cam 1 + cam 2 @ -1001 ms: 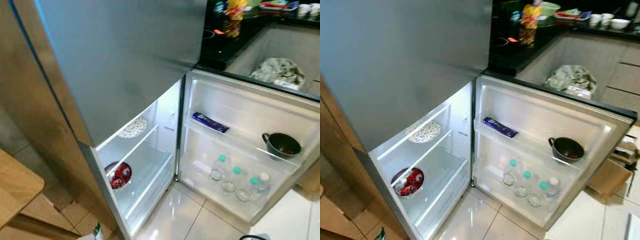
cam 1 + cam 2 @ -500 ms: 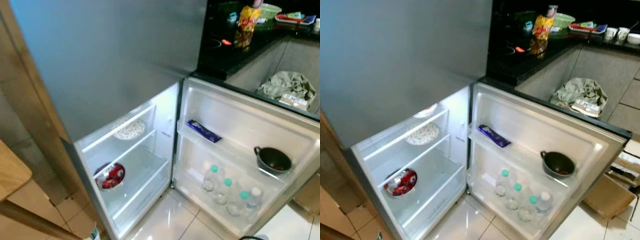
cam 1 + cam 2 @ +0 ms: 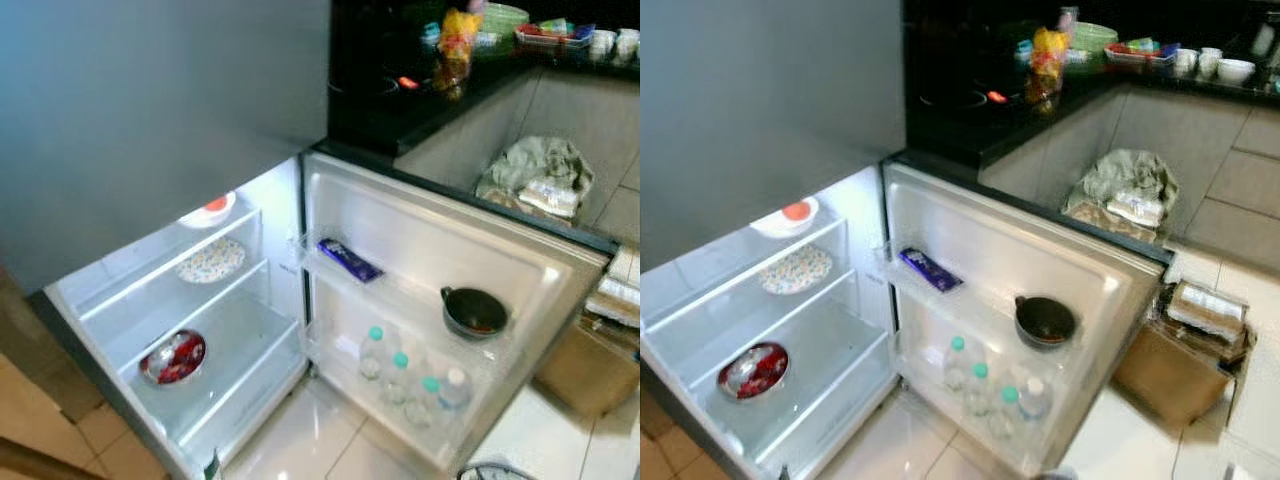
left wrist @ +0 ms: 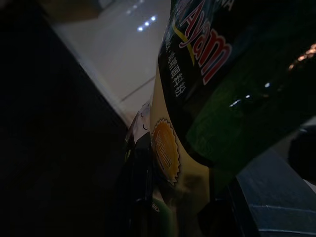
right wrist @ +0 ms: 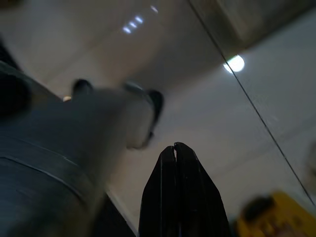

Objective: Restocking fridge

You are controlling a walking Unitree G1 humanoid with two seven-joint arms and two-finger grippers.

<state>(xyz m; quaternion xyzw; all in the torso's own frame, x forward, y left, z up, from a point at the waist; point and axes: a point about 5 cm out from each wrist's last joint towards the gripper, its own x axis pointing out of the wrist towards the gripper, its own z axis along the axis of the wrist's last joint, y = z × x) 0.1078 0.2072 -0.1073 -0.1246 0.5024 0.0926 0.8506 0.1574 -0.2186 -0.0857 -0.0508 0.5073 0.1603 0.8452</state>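
The fridge's lower compartment (image 3: 265, 330) stands open, lit inside, with its door (image 3: 520, 255) swung out to the right. On its shelves sit a small white bowl (image 3: 208, 208), a patterned plate (image 3: 211, 260) and a bowl of red food (image 3: 173, 358). The door racks hold a blue packet (image 3: 348, 259), a black pot (image 3: 474, 311) and several water bottles (image 3: 400, 375). My left gripper (image 4: 197, 207) is shut on a green and yellow "Ayam" container (image 4: 217, 89), held low. My right gripper (image 5: 174, 146) hangs shut, with nothing in it, over the tiled floor.
A black counter (image 3: 400, 110) behind the door carries a yellow snack bag (image 3: 455, 45) and dishes. A crumpled cloth (image 3: 535, 170) lies beyond the door, and a cardboard box (image 3: 590, 370) stands on the floor to the right. A leg in grey cloth (image 5: 64, 133) is near my right gripper.
The camera has swung, so the fridge interior sits further left and shows more; the top-shelf bowl has come into sight. Nothing in the fridge has moved.
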